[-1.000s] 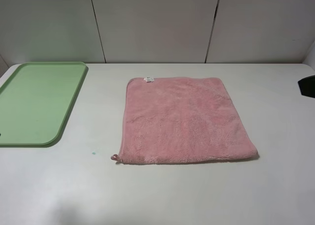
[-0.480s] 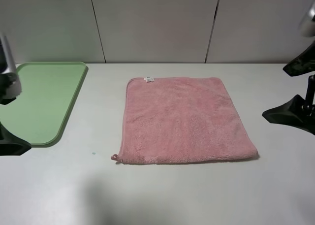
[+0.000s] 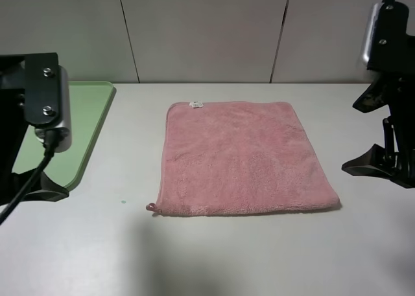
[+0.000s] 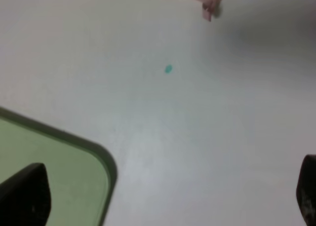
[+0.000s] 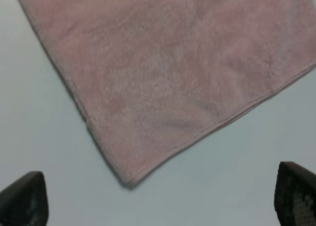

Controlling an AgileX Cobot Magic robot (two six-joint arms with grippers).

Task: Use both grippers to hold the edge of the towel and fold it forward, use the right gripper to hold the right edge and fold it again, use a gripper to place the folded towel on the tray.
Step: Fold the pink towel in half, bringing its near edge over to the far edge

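The light green tray [image 3: 87,124] sits at the tabletop's [image 3: 259,257] far left corner. Its visible part is plain green and the rest is hidden behind the left gripper [image 4: 165,196], whose jaws are spread wide over the tray's near corner, grasping nothing. The pink towel [image 3: 243,157] lies flat mid-table. The right gripper [image 5: 158,196], equally spread and partly cut off, hangs beside the towel's near right corner.

A white table [image 3: 227,257] bears a tiny teal speck [image 3: 123,201], backed by a grey wall [image 3: 201,30] with 2 dark seams.
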